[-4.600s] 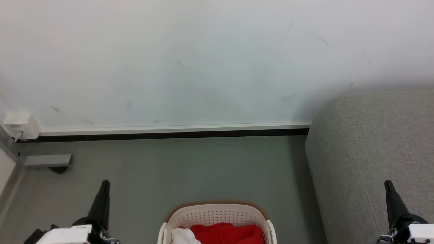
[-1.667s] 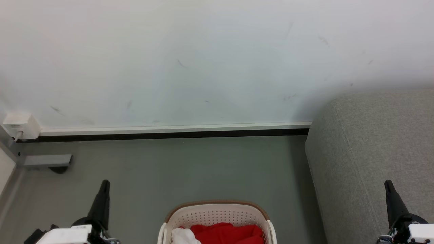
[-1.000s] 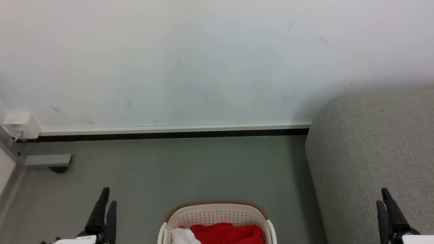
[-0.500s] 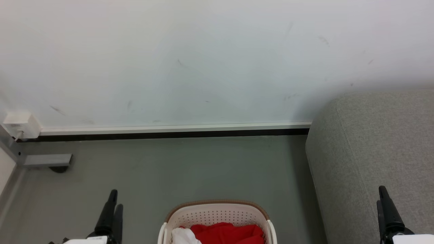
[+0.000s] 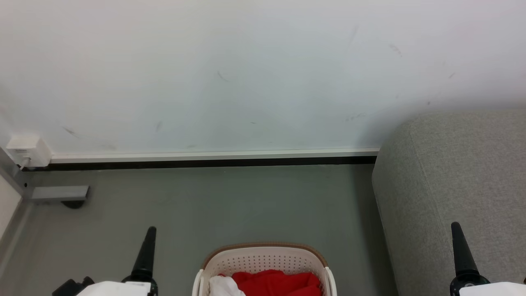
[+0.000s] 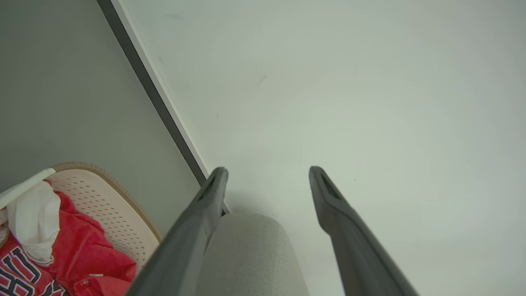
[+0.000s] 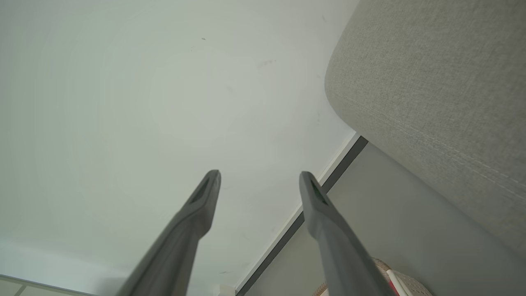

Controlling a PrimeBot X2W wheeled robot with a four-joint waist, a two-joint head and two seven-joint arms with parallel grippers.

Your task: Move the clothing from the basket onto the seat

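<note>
My left pincer (image 6: 268,170) and right pincer (image 7: 259,174) both stand wide and empty. The clothing (image 5: 275,284) lies heaped in the basket (image 5: 263,246) at six o'clock of my head view, with the seat (image 5: 460,164) at three. I judge it soft, light and limp — likely to drape — so I'd pinch a raised red fold near the middle

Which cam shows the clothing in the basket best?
Left wrist view: the clothing shows red folds, a white panel and lettering. Head view catches the heap's top in the basket, cut off by the bottom edge. Right wrist view gives at most a red sliver.
</note>
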